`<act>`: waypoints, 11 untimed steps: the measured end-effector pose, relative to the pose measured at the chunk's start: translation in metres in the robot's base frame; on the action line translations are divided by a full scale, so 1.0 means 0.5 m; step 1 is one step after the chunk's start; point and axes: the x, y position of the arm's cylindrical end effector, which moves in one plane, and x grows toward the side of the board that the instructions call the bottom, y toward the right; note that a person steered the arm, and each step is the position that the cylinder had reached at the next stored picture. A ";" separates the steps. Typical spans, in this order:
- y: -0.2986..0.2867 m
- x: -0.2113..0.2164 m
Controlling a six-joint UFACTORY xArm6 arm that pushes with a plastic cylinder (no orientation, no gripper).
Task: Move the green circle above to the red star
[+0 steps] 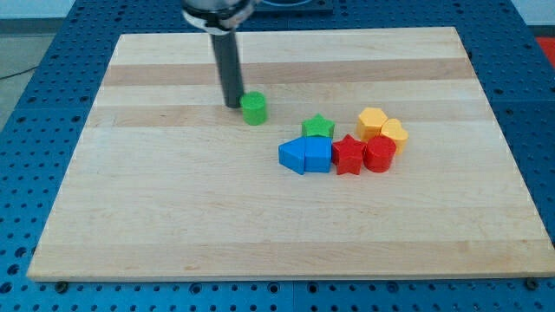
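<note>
The green circle (254,108) is a short green cylinder standing on the wooden board above the view's middle. My tip (233,106) stands right at its left side, touching or nearly so. The red star (349,155) lies to the lower right, in a tight cluster of blocks. The green circle is well apart from that cluster, up and to the left of the star.
Around the red star: a green star (318,127) above-left, two blue blocks (306,156) joined at its left, a red cylinder (380,153) at its right, two yellow blocks (373,120) (395,132) above-right. The board (173,225) lies on a blue perforated table.
</note>
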 end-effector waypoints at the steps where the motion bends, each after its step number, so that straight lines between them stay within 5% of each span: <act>1: 0.038 0.002; 3: -0.059 0.112; 7: 0.143 0.049; 9: 0.125 -0.012; 11: 0.155 0.023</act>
